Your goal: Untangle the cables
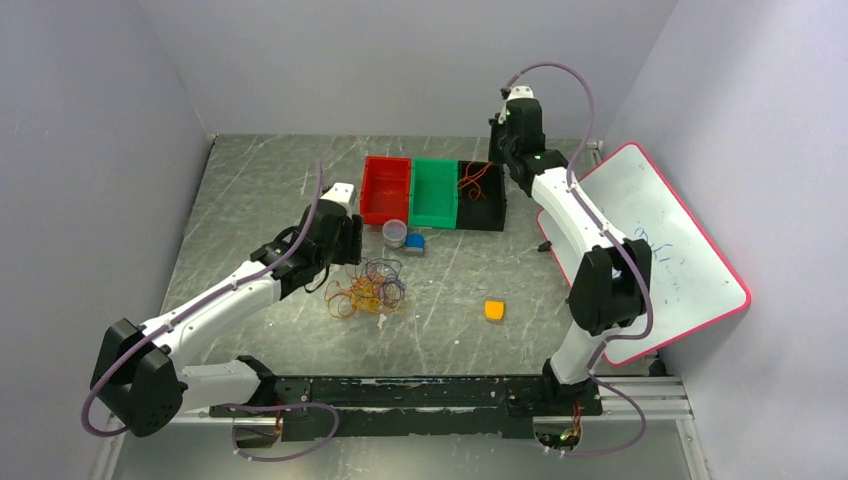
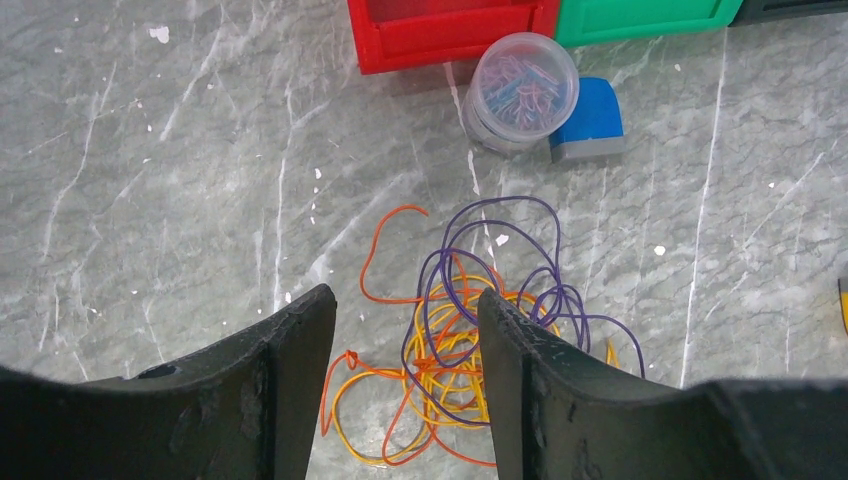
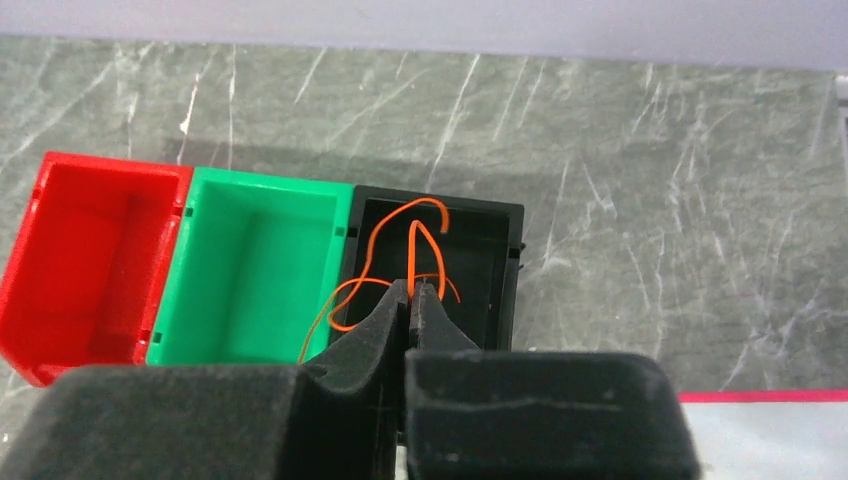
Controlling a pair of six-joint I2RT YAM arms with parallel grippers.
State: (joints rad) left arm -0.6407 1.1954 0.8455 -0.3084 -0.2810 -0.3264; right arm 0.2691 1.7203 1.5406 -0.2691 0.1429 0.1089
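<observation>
Tangled cables (image 1: pixel 367 286) in yellow-orange, dark purple and red-orange lie heaped on the grey marbled table (image 1: pixel 260 190), on the near side of the green bin (image 1: pixel 433 192) and off to its left, well apart from it. One red-orange cable (image 3: pixel 415 250) is separate from the heap, hanging from my right gripper over the black bin (image 3: pixel 440 206) that touches the green bin's right wall.

My left gripper (image 2: pixel 405 300) hangs over the heap with its jaws partly spread and nothing between them. In the left wrist view its right finger (image 2: pixel 520 380) covers part of the yellow and purple loops, and a red-orange loop shows in the gap. My right gripper (image 3: pixel 411 290) is raised above the black bin with its jaws pressed together. From the right wrist camera a narrow loop of the lone red-orange cable runs to the fingertips; it is pinched there.

A red bin (image 1: pixel 386 190) touches the green bin's left wall. Just off the green bin's near-left corner stands a clear tub (image 2: pixel 525 85) of coloured clips, with a small blue block (image 2: pixel 590 120) touching it. A small yellow-orange piece (image 1: pixel 493 310) lies well to the near side of the green bin and somewhat to its right. Far to the green bin's right, a red-rimmed whiteboard (image 1: pixel 660 250) leans against the wall.
</observation>
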